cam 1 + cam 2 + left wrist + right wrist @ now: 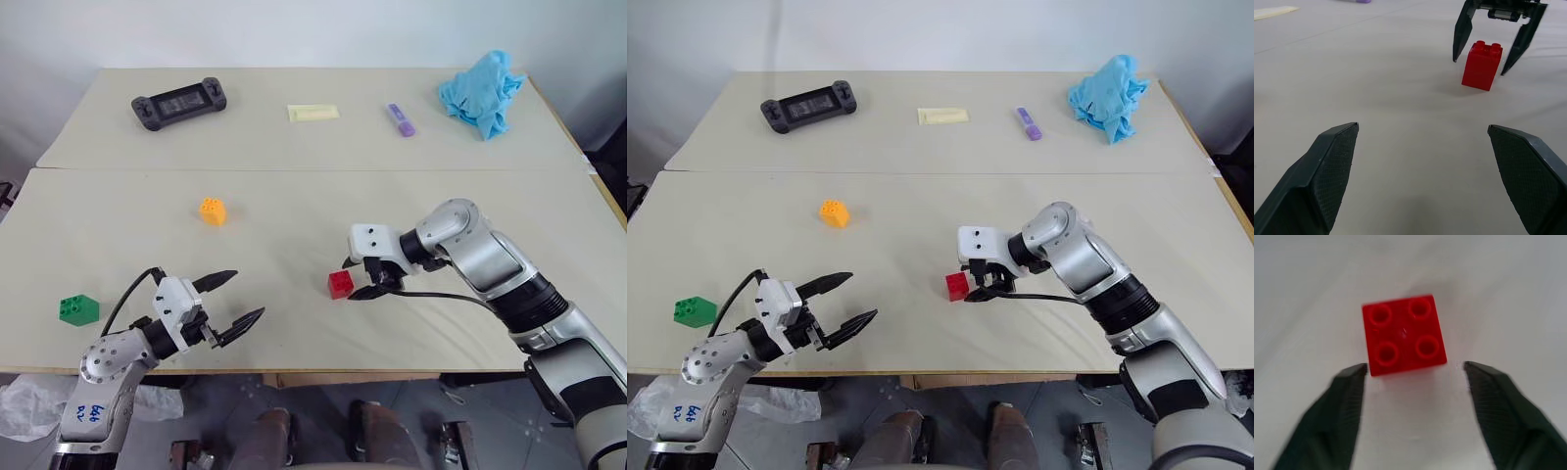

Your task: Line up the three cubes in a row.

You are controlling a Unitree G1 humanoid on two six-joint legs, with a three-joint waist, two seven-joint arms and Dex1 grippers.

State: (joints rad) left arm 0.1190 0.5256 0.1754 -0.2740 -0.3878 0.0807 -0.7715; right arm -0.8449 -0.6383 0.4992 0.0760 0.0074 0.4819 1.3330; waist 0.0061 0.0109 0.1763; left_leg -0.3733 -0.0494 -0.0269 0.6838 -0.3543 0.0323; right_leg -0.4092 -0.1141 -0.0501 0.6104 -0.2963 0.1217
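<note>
The red cube (340, 284) stands upright on the near table, studs up, in the middle. My right gripper (359, 278) is open just to its right, one finger on either side and neither touching it; the left wrist view shows the red cube (1482, 64) standing free between those fingers. The orange-yellow cube (213, 211) sits further back and to the left. Near the front left edge lies the green cube (78, 309). My left gripper (231, 302) hangs open over the front edge, pointing toward the red cube and holding nothing.
On the far table lie a black game controller (181, 102), a pale yellow pad (313, 113), a purple marker-like object (400, 118) and a crumpled blue cloth (482, 90). A seam (294, 168) runs between the two tables.
</note>
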